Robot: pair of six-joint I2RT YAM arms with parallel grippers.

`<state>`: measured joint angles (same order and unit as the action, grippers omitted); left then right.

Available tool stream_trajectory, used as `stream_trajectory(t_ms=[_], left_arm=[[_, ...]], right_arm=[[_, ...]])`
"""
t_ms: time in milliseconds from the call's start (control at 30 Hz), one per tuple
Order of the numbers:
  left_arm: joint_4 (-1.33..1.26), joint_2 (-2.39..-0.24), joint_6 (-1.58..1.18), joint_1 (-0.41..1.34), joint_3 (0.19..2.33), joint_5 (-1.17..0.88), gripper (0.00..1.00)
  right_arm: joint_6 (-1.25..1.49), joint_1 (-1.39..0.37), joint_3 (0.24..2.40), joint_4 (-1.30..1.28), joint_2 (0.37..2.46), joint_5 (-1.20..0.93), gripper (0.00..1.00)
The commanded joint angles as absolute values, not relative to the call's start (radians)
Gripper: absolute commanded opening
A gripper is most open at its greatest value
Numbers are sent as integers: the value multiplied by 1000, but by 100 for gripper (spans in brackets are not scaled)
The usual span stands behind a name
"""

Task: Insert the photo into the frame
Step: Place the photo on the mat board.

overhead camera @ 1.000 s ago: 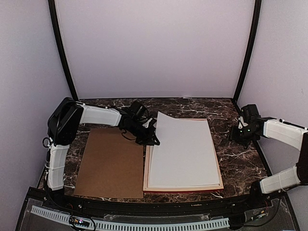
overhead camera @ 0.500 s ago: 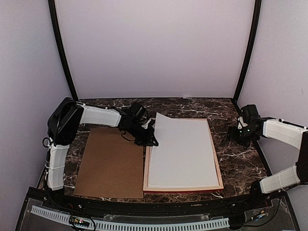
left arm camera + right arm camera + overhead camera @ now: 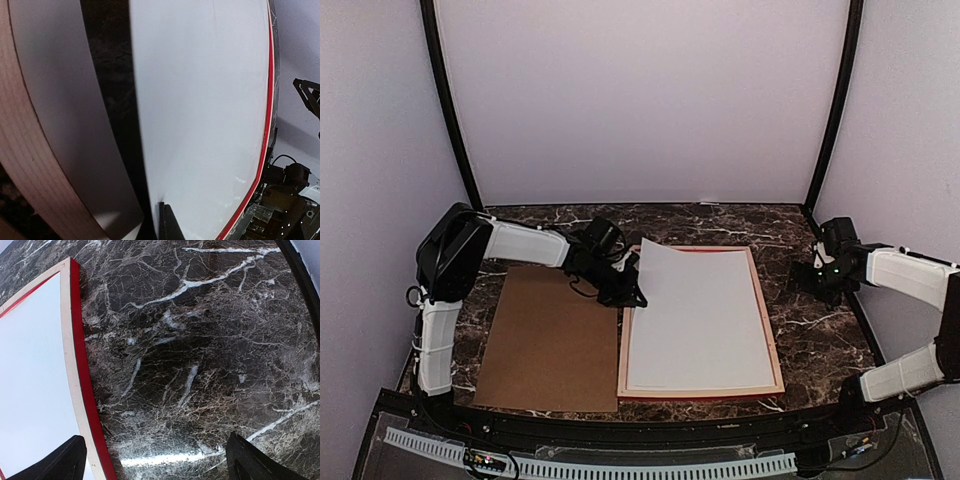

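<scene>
White-back-up photo (image 3: 700,320) over frame (image 3: 775,345), long axis 12–6 o'clock. Left claw (image 3: 628,290) pinching its raised 9 o'clock edge. Right claw (image 3: 155,460) spread, off 3 o'clock side.

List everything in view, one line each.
photo: 1, white back up, lying over the frame, left edge raised in the left claw
frame: 1, pale wood face with red sides, flat on the table, centre-right
backing board: 1, brown cardboard, flat, left of the frame
table: 1, dark marble with white veins
backdrop walls: pale lilac, behind and at both sides
black poles: 2, at the far corners
left claw: 1, black, shut on the photo's left edge
right claw: 1, black, open, over bare table right of the frame
</scene>
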<state>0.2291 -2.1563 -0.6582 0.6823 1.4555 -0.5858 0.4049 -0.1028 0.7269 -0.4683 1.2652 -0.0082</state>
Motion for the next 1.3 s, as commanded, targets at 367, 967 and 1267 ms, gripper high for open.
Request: stream_trajectory(t_ms=[367, 967, 1267], left_arm=[[207, -2092, -681, 681, 1427, -591, 0], [165, -2099, -701, 685, 1409, -604, 5], [201, -2120, -687, 691, 1444, -605, 17]], right_arm=[[406, -98, 723, -442, 1277, -21, 99], [407, -99, 714, -437, 1276, -26, 99], [408, -98, 713, -435, 1271, -31, 99]])
